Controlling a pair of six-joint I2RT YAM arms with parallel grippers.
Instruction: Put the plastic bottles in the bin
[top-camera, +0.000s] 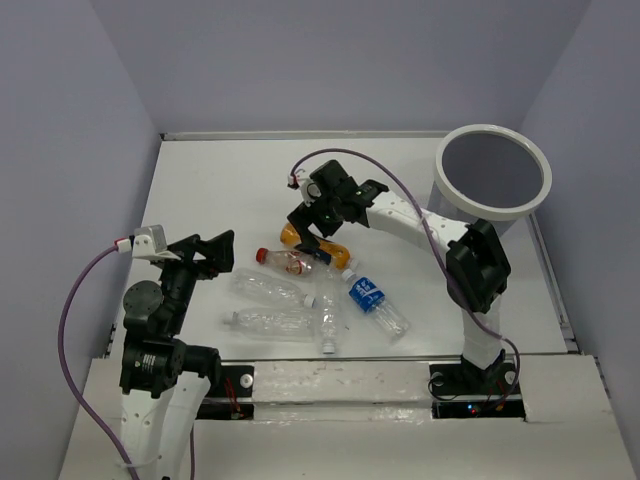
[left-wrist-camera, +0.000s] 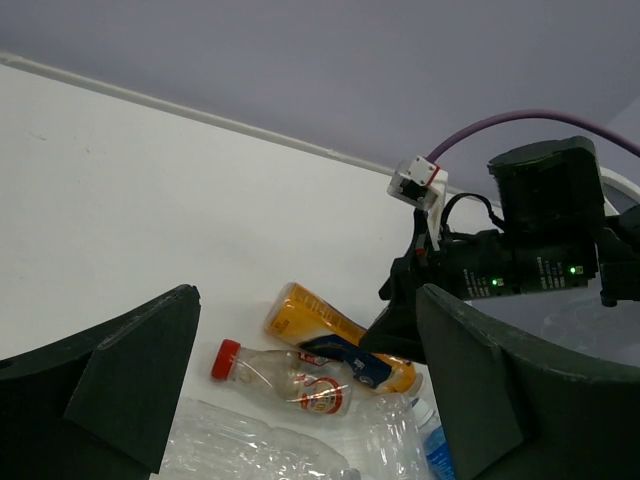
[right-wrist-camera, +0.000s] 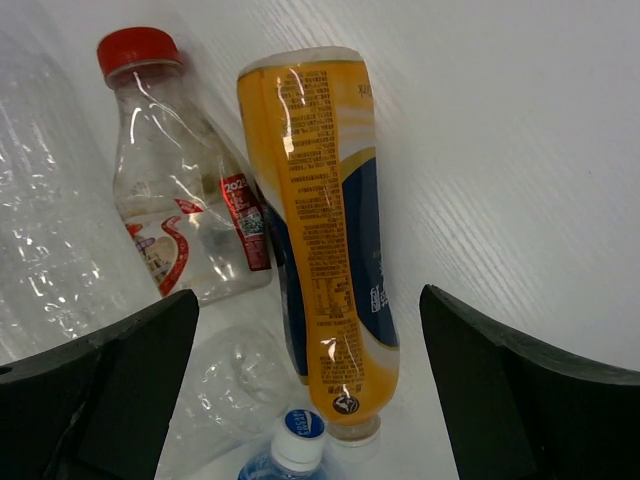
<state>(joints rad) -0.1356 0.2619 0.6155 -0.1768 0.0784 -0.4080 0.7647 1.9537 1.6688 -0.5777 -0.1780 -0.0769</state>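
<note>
Your table (top-camera: 220, 190) is white, with the bin (top-camera: 492, 131) standing upright at its far right corner, mouth up, well apart from the bottles. The six plastic bottles lie on their sides in a loose cluster at the middle of the table, between the two arms.

Your right gripper (top-camera: 318, 233) reaches over the far edge of that cluster. Its jaws are spread wide and have hold of nothing. In the wrist view the fingers (right-wrist-camera: 120, 380) stand either side of the orange bottle (right-wrist-camera: 325, 250). Its long axis runs from far-left to near-right in the top view, flat base away from the arms and neck toward them.

Your left gripper (top-camera: 222, 255) hangs left of the cluster, aimed toward it, jaws just as wide and empty.

Just beside the orange one lies the red-capped bottle (right-wrist-camera: 185, 220), lengthwise left to right with its cap to the left. The blue-labelled bottle (top-camera: 367, 294) is angled, its cap toward the orange bottle's neck and its base toward the near right.

Three clear bottles sit nearer the arms:
- One (top-camera: 265, 288) is slanted, just under the red-capped one. Its cap is at the right end.
- One (top-camera: 275, 322) lies left to right with its cap to the left.
- One (top-camera: 328, 315) points its white cap at the near edge.
</note>
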